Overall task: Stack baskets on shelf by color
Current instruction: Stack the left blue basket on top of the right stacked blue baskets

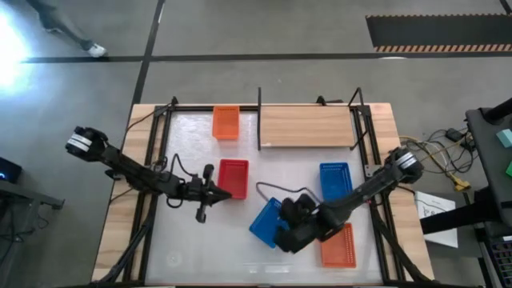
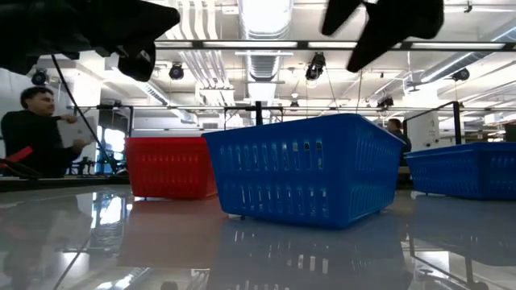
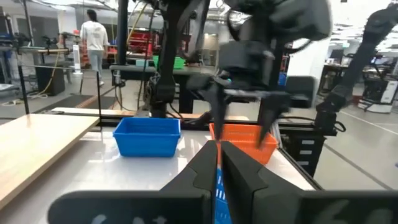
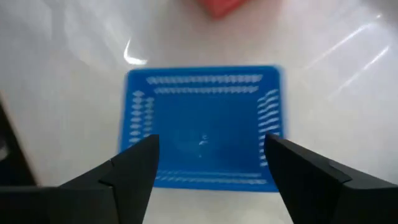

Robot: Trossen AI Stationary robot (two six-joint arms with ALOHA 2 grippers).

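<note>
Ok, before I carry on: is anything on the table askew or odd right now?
Yes: the blue basket under the open right gripper sits skewed, at an angle to the table edges, while the red basket, the orange baskets and the other blue basket lie square. The shelf holds nothing yet. No damage visible.

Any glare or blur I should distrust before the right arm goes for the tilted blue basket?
High view: bright flare at the upper left corner, table sheen mild. Low view: glossy tabletop mirrors the blue basket and ceiling lights. Right wrist view: the basket is motion-blurred, white glare streaks beside it, right gripper open above. Left wrist view: left gripper shut; the other arm is smeared.
</note>
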